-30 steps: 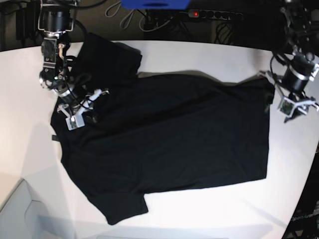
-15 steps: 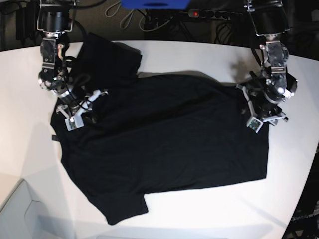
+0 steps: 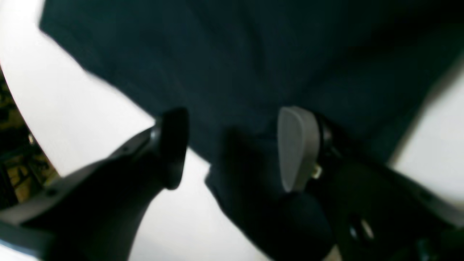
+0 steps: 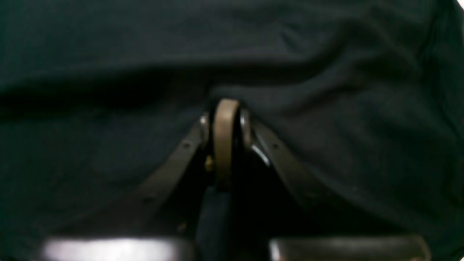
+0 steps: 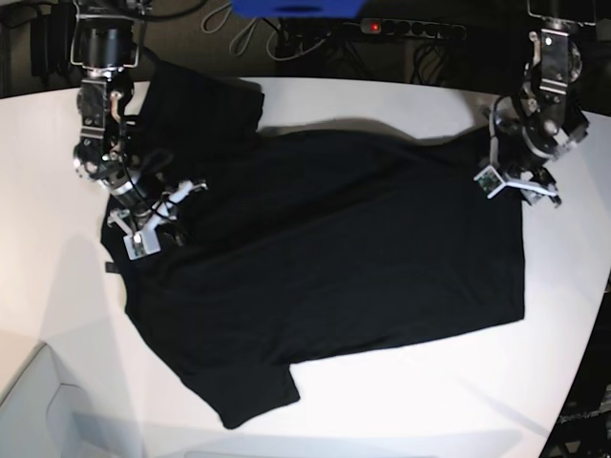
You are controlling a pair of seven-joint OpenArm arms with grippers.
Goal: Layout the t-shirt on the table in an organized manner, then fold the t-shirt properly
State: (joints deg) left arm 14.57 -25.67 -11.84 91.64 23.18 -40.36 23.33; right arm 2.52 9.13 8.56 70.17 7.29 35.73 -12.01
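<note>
One t-shirt [image 5: 325, 267], black, lies spread across the middle of the table [image 5: 57, 286], one sleeve up at the far edge, the other pointing toward the near edge. Laying out looks to be the step in hand. The right gripper [image 5: 158, 212] has its jaws pinched tight on cloth near the shoulder, probably to anchor or tug it flat. The left gripper [image 5: 518, 181] stands with its jaws apart over the hem corner, cloth lying between the fingers [image 3: 299, 145], not clamped. Two grippers, one shirt.
</note>
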